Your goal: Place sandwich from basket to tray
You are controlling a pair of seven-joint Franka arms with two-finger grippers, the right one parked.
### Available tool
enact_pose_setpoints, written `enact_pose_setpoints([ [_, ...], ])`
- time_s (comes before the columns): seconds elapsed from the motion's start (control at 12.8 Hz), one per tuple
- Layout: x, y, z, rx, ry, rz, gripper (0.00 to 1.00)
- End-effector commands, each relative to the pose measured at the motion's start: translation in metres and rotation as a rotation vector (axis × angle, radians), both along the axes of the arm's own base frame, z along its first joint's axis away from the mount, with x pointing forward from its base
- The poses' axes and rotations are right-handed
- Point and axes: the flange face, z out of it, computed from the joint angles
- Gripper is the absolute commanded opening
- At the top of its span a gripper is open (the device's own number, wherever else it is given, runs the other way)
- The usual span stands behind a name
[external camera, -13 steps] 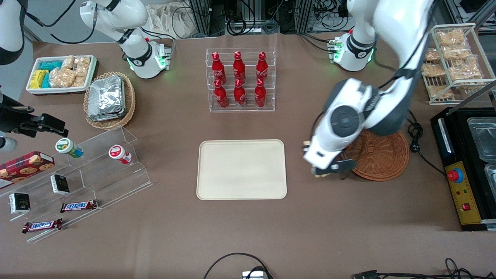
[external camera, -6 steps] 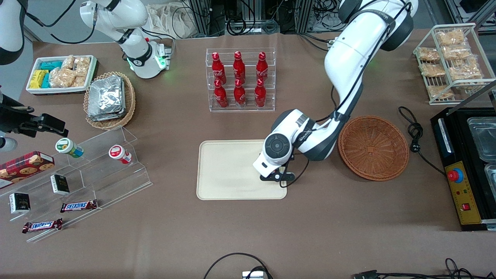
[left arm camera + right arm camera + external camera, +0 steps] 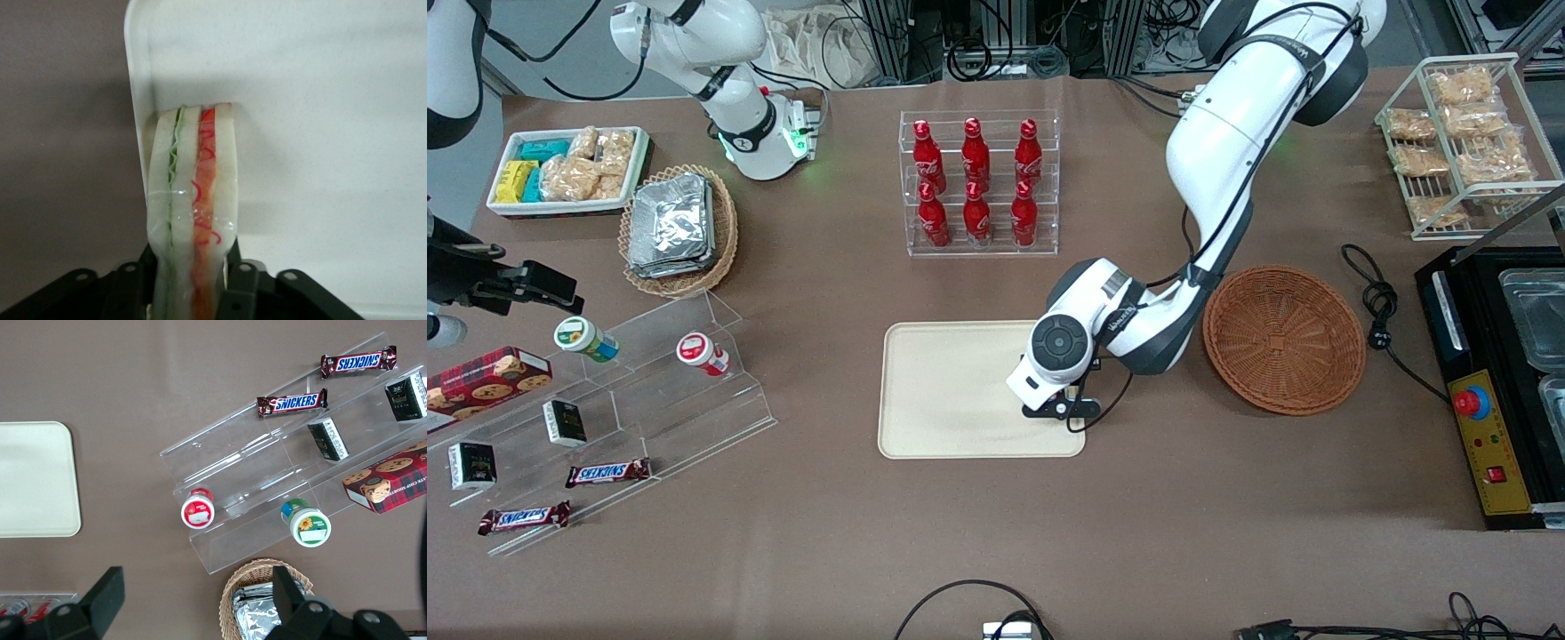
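The sandwich (image 3: 193, 193), a pale wedge with green and red-orange filling lines, is held upright between my left gripper's (image 3: 193, 267) black fingers (image 3: 240, 283). It hangs low over the cream tray (image 3: 300, 100) close to the tray's rim. In the front view the gripper (image 3: 1060, 411) is over the tray's (image 3: 960, 391) end toward the working arm, about midway along that end; the wrist hides the sandwich there. The reddish-brown wicker basket (image 3: 1285, 338) stands empty beside the tray, toward the working arm's end.
An acrylic rack of red bottles (image 3: 978, 182) stands farther from the camera than the tray. A black machine (image 3: 1494, 382) and a wire rack of snack packs (image 3: 1463, 142) are at the working arm's end. A clear stepped shelf (image 3: 649, 391) and foil-pack basket (image 3: 679, 229) are toward the parked arm's end.
The left arm has swung from the basket's edge to over the tray with the sandwich held. In the last half second it has moved lower.
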Motion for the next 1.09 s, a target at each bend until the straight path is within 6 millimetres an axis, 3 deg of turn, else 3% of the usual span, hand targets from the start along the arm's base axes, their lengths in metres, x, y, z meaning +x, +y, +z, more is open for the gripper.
enact_pose_setpoints([
  [0.0,0.018,0.014,0.06,-0.006,-0.075,0.021,1.0],
  [0.08,0.022,0.021,0.081,-0.013,-0.084,0.038,1.0],
  [0.16,0.032,0.048,0.108,0.006,-0.089,0.061,1.0],
  [0.31,0.022,0.072,0.169,0.047,-0.059,0.071,1.0],
  [0.39,0.026,0.089,0.183,0.057,-0.066,0.07,1.0],
  [0.55,0.028,0.118,0.205,0.031,-0.066,0.108,1.0],
  [0.86,0.001,0.177,0.233,0.028,-0.07,0.024,1.0],
  [1.01,-0.008,0.222,0.248,0.002,-0.093,0.005,1.0],
])
